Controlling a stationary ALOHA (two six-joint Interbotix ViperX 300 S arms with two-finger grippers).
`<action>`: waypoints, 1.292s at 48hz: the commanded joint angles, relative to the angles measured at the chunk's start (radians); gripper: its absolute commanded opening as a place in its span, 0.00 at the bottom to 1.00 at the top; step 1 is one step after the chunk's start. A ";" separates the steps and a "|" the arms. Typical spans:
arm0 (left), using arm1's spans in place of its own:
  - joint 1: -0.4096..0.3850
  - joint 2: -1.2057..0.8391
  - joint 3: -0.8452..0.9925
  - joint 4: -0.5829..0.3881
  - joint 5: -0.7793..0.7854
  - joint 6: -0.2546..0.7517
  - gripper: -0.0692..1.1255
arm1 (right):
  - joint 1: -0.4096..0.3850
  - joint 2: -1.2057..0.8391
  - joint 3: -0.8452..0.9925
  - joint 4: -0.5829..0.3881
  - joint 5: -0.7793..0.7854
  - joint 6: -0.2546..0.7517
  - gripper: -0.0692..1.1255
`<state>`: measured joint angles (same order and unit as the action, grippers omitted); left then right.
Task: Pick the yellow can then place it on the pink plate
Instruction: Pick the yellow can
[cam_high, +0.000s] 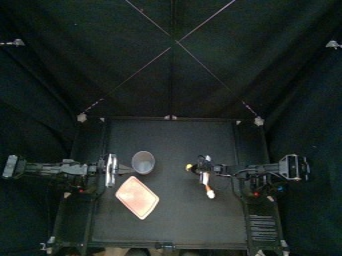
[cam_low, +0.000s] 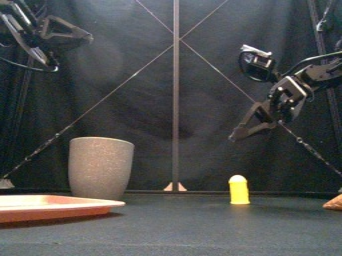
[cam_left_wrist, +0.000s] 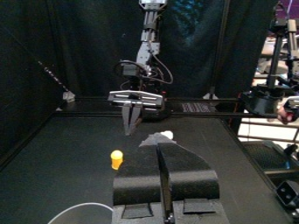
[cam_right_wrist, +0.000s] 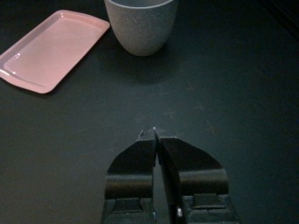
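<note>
1. Yellow and small, the can (cam_low: 238, 189) stands upright on the table (cam_low: 174, 228), right of the middle and well apart from the plate. We judge that nothing has lifted it yet, since it sits alone with nothing touching it.
2. The pink plate (cam_low: 54, 207) lies flat toward the front left. Its top is bare, which leaves it free to take the can.
3. A grey speckled cup (cam_low: 100, 167) stands just behind the plate. We think it could get in the way of a low carry from the right, so the can would need to travel high or come in from the front.
4. The right gripper (cam_low: 239, 135) hangs above the can and slightly to its right, tilted downward. We read this as a hover before the descent, as it is the arm nearer the can.
5. Its jaws are pressed together and hold nothing; its wrist view shows them meeting at the tips over bare table. In our judgement they must part before they can go around the can.
6. The left gripper (cam_left_wrist: 162, 140) rests at the left side, near the cup. Its jaws also look closed on nothing, with only a thin seam between them, so we take this arm to be idle.
</note>
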<state>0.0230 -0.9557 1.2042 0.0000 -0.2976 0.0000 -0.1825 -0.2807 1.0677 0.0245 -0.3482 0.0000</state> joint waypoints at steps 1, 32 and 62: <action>0.002 0.005 -0.009 0.002 -0.008 0.000 0.07 | -0.006 0.031 -0.046 0.012 -0.032 0.005 0.58; 0.003 0.005 0.000 0.009 -0.009 0.000 0.07 | -0.086 0.212 -0.058 0.109 -0.031 -0.005 0.94; 0.012 0.005 0.009 0.009 -0.009 0.002 0.07 | -0.104 0.293 -0.048 0.141 -0.029 0.005 0.91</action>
<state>0.0307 -0.9557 1.2257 0.0077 -0.2991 0.0000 -0.2823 0.0307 1.0247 0.1626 -0.3728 0.0061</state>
